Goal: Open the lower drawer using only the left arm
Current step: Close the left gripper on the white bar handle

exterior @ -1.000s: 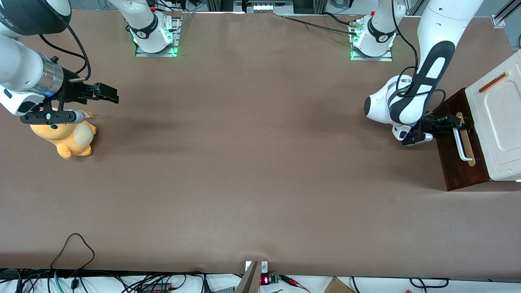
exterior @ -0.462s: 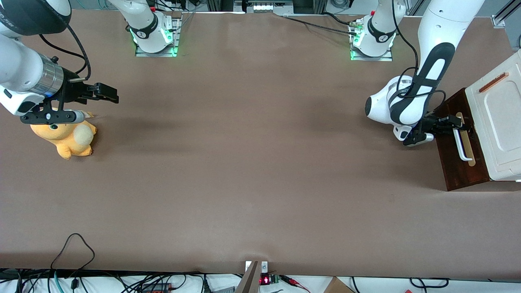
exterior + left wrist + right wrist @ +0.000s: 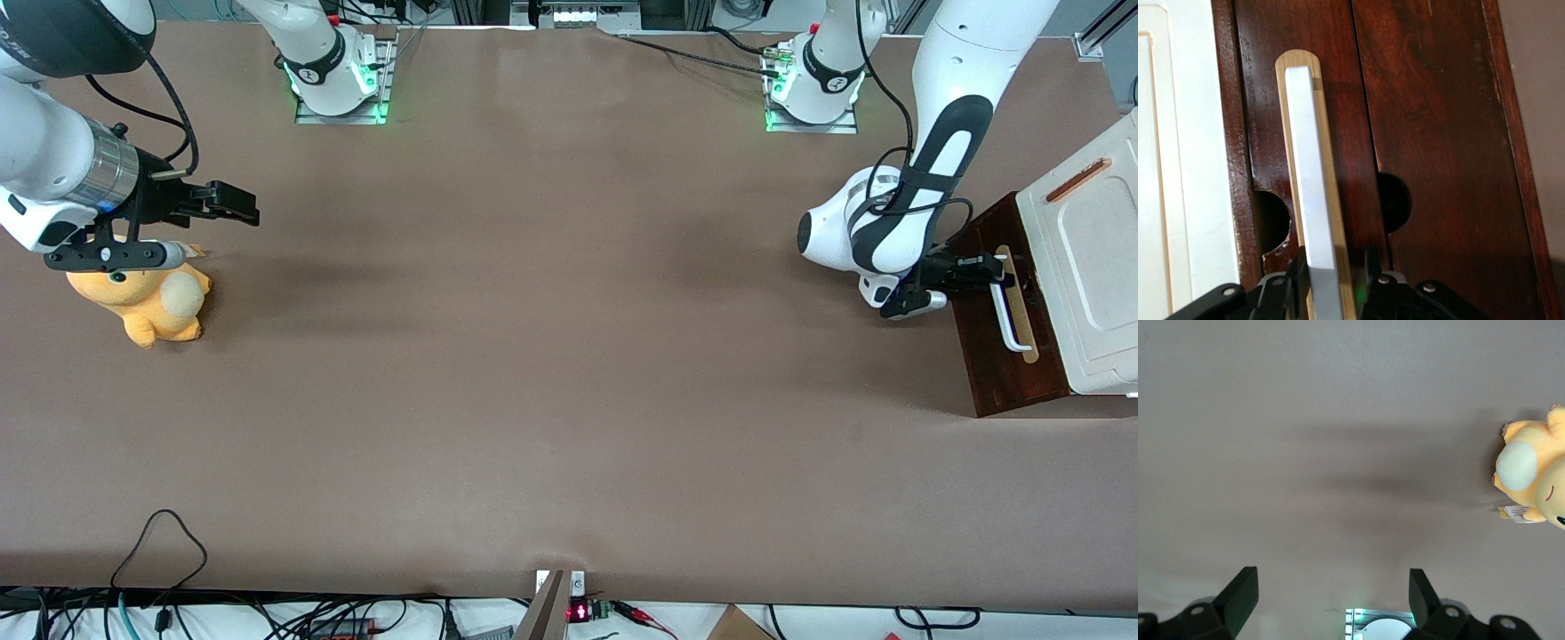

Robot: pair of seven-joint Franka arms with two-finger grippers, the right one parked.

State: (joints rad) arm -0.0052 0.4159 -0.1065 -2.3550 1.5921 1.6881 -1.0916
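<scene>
where handle [image 3: 1313, 193] ends, gripper [image 3: 1331, 277] astride

No legible text or labels anywhere.

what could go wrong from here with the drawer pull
The gripper straddles the white bar handle near one end, not its middle, so pulling may skew the lower drawer and jam it. The fingers cover little of the bar and may slip off. The cabinet might slide instead.
</scene>
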